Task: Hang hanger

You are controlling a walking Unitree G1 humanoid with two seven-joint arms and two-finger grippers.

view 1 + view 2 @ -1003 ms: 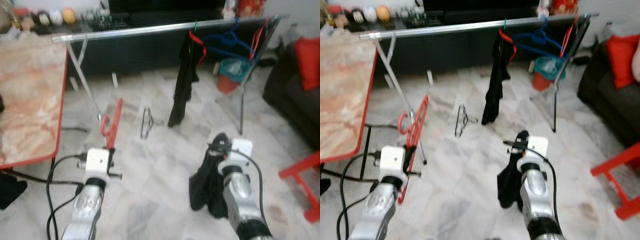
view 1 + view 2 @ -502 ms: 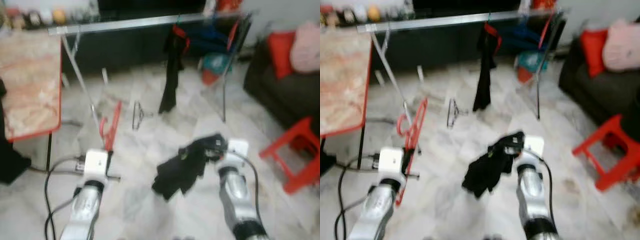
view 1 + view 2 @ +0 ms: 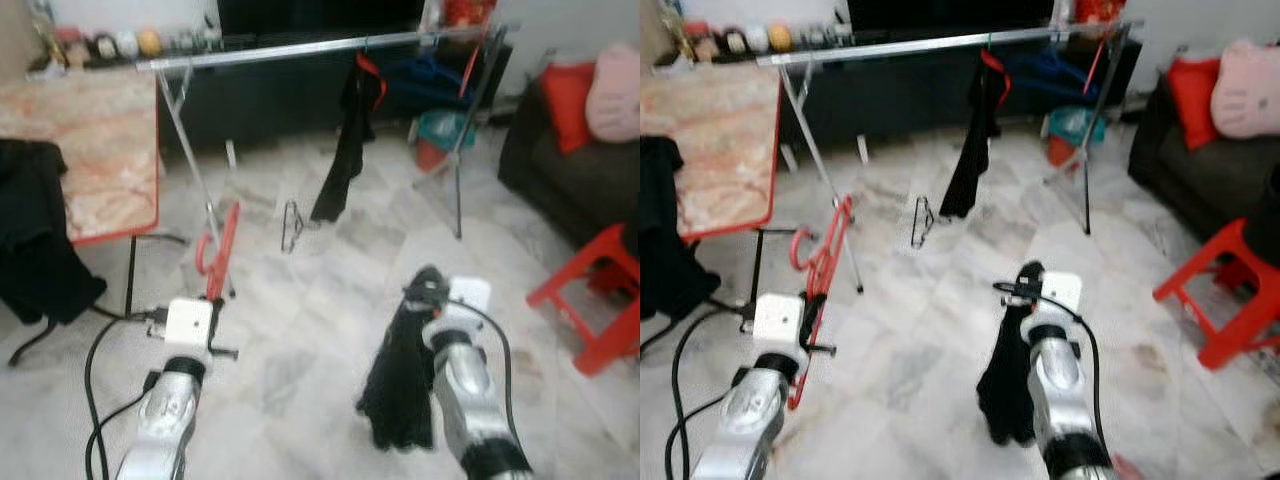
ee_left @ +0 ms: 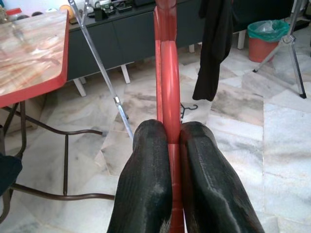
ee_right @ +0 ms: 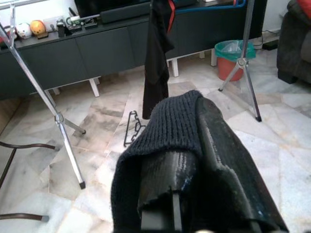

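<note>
- left gripper [image 4: 174, 141] fingers clamped on the red hanger [image 3: 222, 250]
- right gripper [image 5: 187, 160] seemingly pinches a black garment [image 3: 400, 385]
- rail [image 3: 330, 45] well apart; hanging remains

light: even, bright indoor daylight | shadows: soft | head views: slightly blurred | wrist views: sharp, near fingers [image 4: 146, 184] soft

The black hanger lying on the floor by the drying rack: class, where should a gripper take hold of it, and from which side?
Judging by its pose, the black hanger lies flat on the marble floor, so approach from above. Grip a straight shoulder bar rather than the small hook, with fingers across the thin bar. Both grippers are occupied: the left gripper holds the red hanger, the right gripper a black garment.
</note>
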